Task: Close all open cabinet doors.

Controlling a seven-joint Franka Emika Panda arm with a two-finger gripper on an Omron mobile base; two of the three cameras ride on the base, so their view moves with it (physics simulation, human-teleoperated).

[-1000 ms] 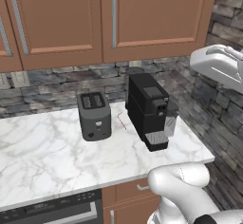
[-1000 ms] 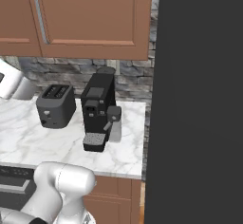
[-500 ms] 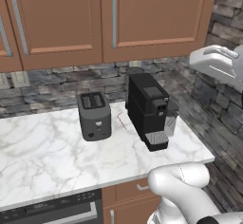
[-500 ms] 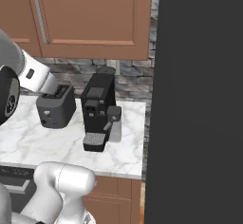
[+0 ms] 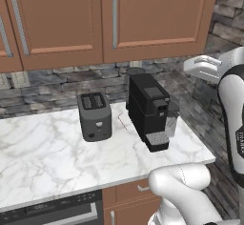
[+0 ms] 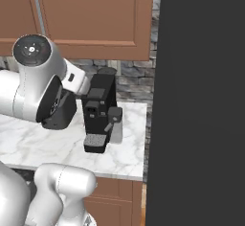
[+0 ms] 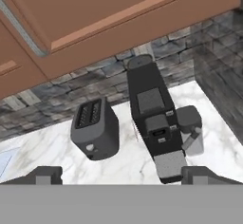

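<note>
A: Swung in from the right over the last second, now above the table facing the coffee machine (image 7: 156, 123) and toaster (image 7: 94, 129). Tool (image 7: 121, 174) spread wide, grasping nothing.

B: Cabinet doors (image 5: 152, 14) up on the far wall look shut already. Probably hunting for an open one elsewhere.

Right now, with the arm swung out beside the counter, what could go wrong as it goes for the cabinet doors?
The arm's wrist sits close to the coffee machine and could knock it. The open gripper looks down at the toaster, not at a cabinet door, so it may miss the door.
</note>
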